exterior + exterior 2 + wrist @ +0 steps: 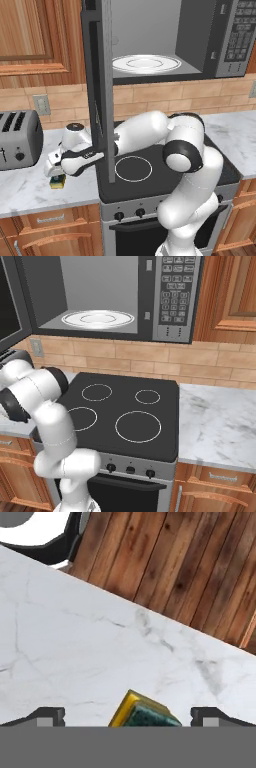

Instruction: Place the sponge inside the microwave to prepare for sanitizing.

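A large grey-silver microwave (165, 40) hangs above a black stovetop (125, 416), its dark door (97, 90) swung wide open toward the left, so the cavity and its white round glass plate (146, 63) are ready to take something in. To the left of the stove runs a white marble surface (30, 187) with a silver toaster (19, 139) at its back. The white robot arm reaches low over this surface, its gripper (56, 172) pointing down at the sponge (58, 182), apparently to pick it up. The jaws stand wide apart, one on each side of the sponge, holding nothing. The sponge is a small yellow block with a dark green scouring top, lying flat near the surface's front edge.
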### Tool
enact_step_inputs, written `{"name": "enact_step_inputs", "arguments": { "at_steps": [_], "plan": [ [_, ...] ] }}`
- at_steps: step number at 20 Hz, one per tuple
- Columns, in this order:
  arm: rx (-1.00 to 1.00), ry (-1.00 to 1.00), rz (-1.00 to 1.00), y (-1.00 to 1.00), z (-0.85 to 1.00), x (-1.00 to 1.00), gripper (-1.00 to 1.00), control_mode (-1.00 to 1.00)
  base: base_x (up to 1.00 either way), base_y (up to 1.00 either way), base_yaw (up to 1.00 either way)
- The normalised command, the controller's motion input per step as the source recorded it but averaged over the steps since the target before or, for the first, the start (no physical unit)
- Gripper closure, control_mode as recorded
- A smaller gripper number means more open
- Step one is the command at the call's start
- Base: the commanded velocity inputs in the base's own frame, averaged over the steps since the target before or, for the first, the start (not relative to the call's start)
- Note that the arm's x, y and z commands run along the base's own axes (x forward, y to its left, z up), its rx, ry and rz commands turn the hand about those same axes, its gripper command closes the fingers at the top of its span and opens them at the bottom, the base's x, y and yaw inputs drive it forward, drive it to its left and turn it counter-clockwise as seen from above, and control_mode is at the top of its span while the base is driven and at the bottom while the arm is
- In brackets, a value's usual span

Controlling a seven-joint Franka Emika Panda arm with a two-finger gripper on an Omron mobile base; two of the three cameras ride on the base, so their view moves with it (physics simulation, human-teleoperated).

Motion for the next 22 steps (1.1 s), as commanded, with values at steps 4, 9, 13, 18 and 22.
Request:
{"name": "enact_step_inputs", "arguments": {
  "at_steps": [4, 9, 13, 18, 22],
  "plan": [
    [0.00, 0.08, -0.17, 0.12, -0.05, 0.12, -1.00, -1.00, 0.00, 0.00, 0.00],
    [0.00, 0.00, -0.16, 0.19, -0.17, 0.13, -1.00, -1.00, 0.00, 0.00, 0.00],
    [-0.01, 0.00, -0.16, 0.23, -0.18, 0.10, -1.00, -1.00, 0.00, 0.00, 0.00],
    [-0.01, 0.00, -0.13, 0.14, -0.02, 0.17, -1.00, -1.00, 0.00, 0.00, 0.00],
    [-0.01, 0.03, -0.08, 0.00, -0.05, 0.21, -1.00, -1.00, 0.00, 0.00, 0.00]
  ]
}}
